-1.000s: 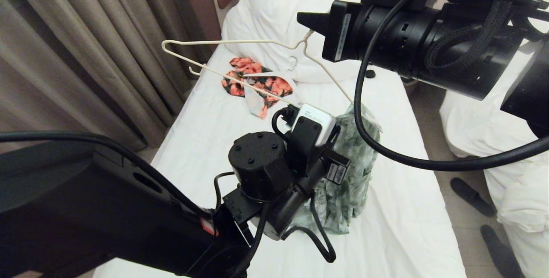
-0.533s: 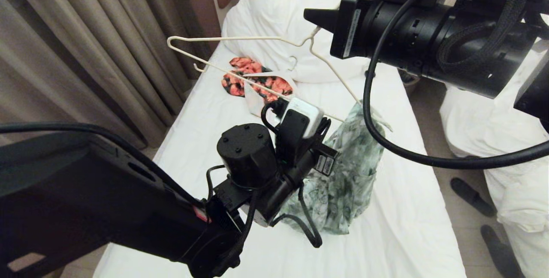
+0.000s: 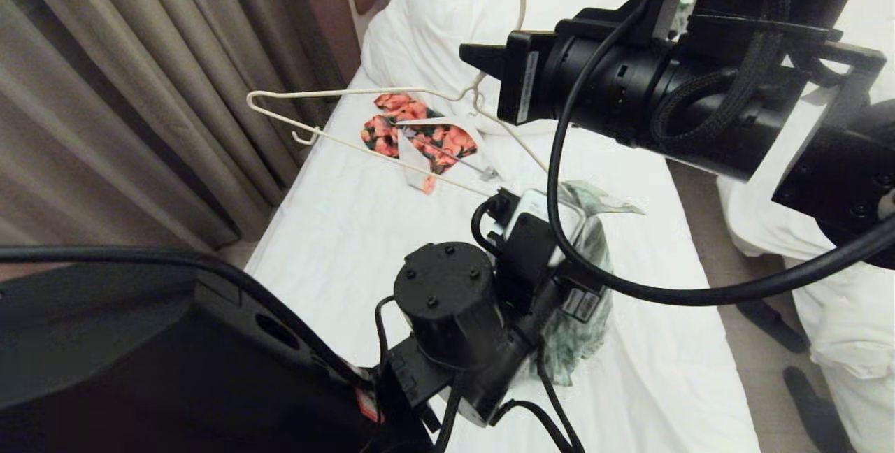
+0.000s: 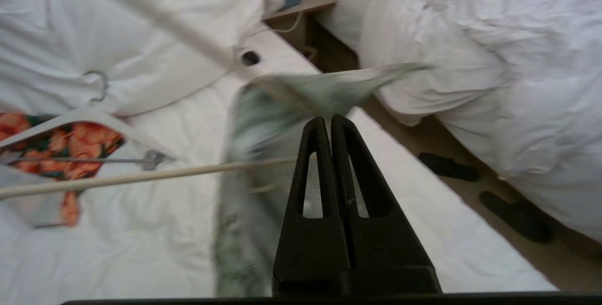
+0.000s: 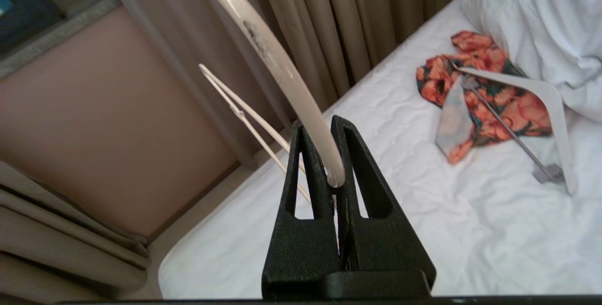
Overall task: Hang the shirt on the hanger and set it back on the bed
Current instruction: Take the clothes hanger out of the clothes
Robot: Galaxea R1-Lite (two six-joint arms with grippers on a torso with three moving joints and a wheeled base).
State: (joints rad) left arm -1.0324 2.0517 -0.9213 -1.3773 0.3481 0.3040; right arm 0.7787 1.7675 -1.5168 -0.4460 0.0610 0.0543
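Curtains [image 3: 140,75] on your left. Hanger [image 3: 349,93] held in air above bed [image 3: 335,229]. Left gripper [image 4: 330,124] pressed together, probably pinching shirt [image 3: 594,257], though blur hides contact; shirt droops onto sheet, one shoulder on hanger end. Right gripper [image 5: 330,154] clamps hanger's hook.

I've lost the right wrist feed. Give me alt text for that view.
The right gripper is shut on the cream hanger at its hook, holding it in the air above the white bed. Beyond, an orange-red floral garment lies on the sheet under a wide white hanger, with beige curtains behind.
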